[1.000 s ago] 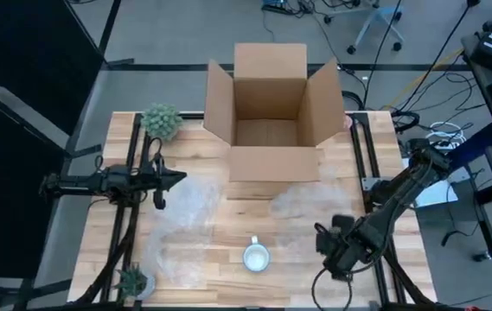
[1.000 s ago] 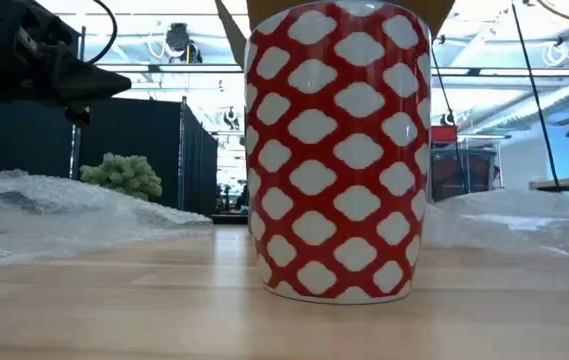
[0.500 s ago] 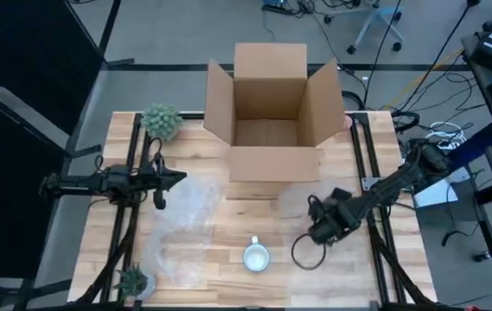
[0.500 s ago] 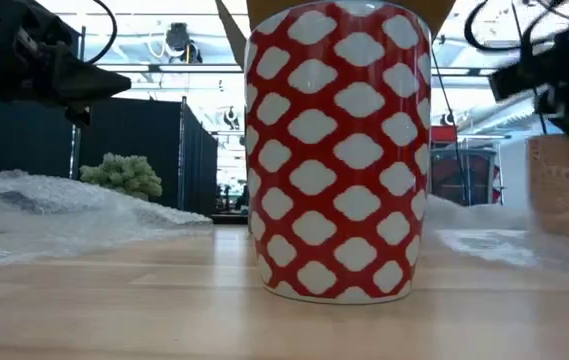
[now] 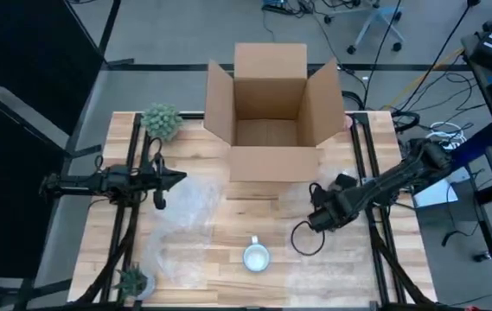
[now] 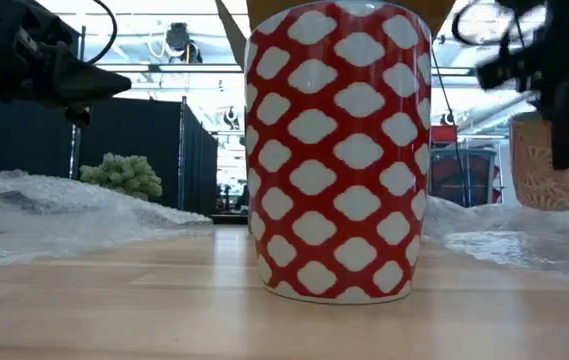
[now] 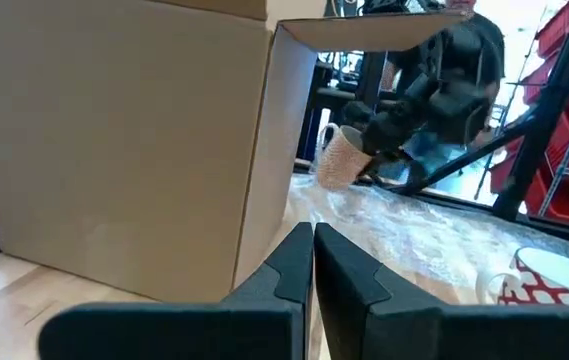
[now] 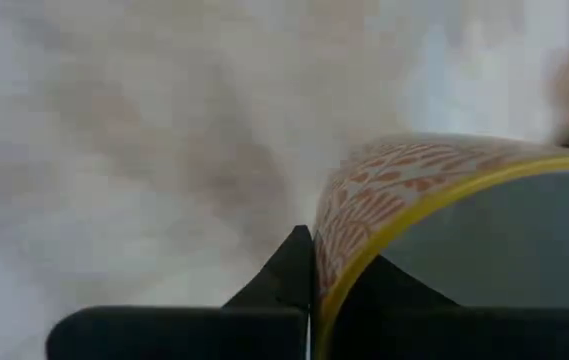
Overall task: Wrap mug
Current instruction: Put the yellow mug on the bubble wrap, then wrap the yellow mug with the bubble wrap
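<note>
My right gripper [image 5: 316,218] is shut on an orange patterned mug [image 6: 546,160] with a yellow rim. It holds the mug above a clear bubble wrap sheet [image 5: 290,200] right of the table's middle. The same mug [image 7: 341,160] shows past the box in the left wrist view. A red-and-white mug [image 5: 256,257] stands upright on its base near the table's front edge. My left gripper [image 5: 179,179] is shut and waits over the table's left side, touching nothing. My right gripper holds the orange mug by its rim [image 8: 336,232], one finger inside the mug and one finger [image 8: 286,268] on the outer wall. The fingers come from above, slanting down. The mug hangs below them, a little tilted, clear of the bubble wrap.
An open cardboard box [image 5: 270,117] stands at the far middle. A second bubble wrap sheet [image 5: 179,231] lies on the left half, beside the left arm. One small green plant [image 5: 161,121] stands at the far left and another [image 5: 131,279] at the near left corner.
My right gripper has carried the orange mug from the near right corner toward the table's far edge and a little left. It has also risen, so the mug now hangs over the right bubble wrap sheet.
</note>
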Controlling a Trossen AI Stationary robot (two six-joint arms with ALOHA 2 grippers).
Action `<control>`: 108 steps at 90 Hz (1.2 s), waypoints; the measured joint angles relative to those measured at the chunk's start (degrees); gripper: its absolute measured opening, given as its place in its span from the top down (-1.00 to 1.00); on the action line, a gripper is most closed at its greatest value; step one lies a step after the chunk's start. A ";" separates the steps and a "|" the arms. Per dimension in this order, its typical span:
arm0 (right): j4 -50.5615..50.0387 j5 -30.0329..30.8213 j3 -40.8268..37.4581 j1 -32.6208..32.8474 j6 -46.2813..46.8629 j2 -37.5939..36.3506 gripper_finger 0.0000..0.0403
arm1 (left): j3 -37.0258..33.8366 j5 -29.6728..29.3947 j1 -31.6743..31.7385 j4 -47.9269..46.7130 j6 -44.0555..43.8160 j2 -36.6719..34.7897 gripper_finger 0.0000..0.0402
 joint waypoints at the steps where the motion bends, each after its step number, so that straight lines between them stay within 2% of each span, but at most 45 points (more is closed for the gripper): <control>1: 0.73 -0.83 0.45 0.35 -0.80 -0.23 0.98 | 0.00 0.00 0.00 0.00 0.00 0.00 1.00; 8: 7.61 -5.14 2.27 3.17 -4.36 -1.56 0.98 | 0.00 0.00 0.00 0.00 0.00 0.00 1.00; 18: 13.44 -6.39 1.94 8.56 -4.77 -1.65 0.98 | 0.00 0.00 0.00 0.00 0.00 0.00 1.00; 39: 15.04 -6.77 1.39 17.73 5.12 3.69 0.98 | 0.00 -0.67 0.07 0.03 0.04 0.00 1.00; 63: 14.43 -5.28 1.14 17.24 6.73 5.92 0.98 | 0.00 -1.16 0.11 0.07 0.09 0.00 1.00; 75: 14.74 -6.79 0.89 17.00 7.74 5.89 0.94 | 0.00 -1.29 0.11 0.07 0.11 0.00 1.00; 91: 15.08 -9.69 0.91 17.59 9.54 5.88 0.77 | 0.00 -1.18 0.11 0.07 0.13 0.00 1.00; 108: 15.60 -8.67 0.91 17.62 11.49 5.86 0.51 | 0.00 -1.01 0.11 0.07 0.13 0.00 1.00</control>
